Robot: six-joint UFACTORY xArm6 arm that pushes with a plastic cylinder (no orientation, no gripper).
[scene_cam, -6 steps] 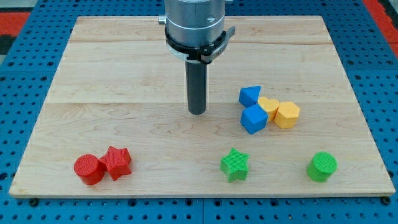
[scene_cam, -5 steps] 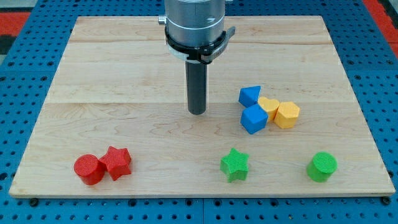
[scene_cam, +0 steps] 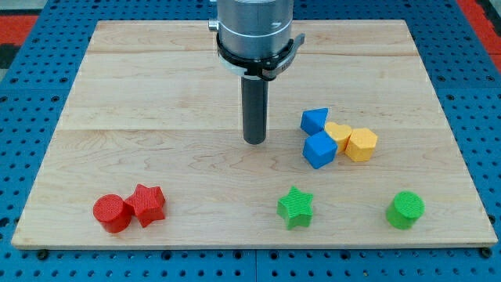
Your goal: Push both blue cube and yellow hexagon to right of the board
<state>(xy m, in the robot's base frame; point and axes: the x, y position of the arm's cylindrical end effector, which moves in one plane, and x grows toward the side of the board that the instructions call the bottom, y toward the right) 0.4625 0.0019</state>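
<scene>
The blue cube (scene_cam: 319, 149) sits right of the board's middle, touching a yellow heart-like block (scene_cam: 338, 134) on its right. The yellow hexagon (scene_cam: 362, 145) lies just right of that yellow block. A second blue block (scene_cam: 314, 121), wedge-shaped, sits just above the cube. My tip (scene_cam: 254, 141) rests on the board to the left of this cluster, a clear gap away from the blue cube.
A red cylinder (scene_cam: 112, 213) and a red star (scene_cam: 148, 204) sit together at the bottom left. A green star (scene_cam: 295, 207) and a green cylinder (scene_cam: 405, 209) lie near the bottom edge. The wooden board (scene_cam: 156, 94) ends at a blue pegboard.
My tip has shifted slightly to the right, toward the blue cube. No block has moved.
</scene>
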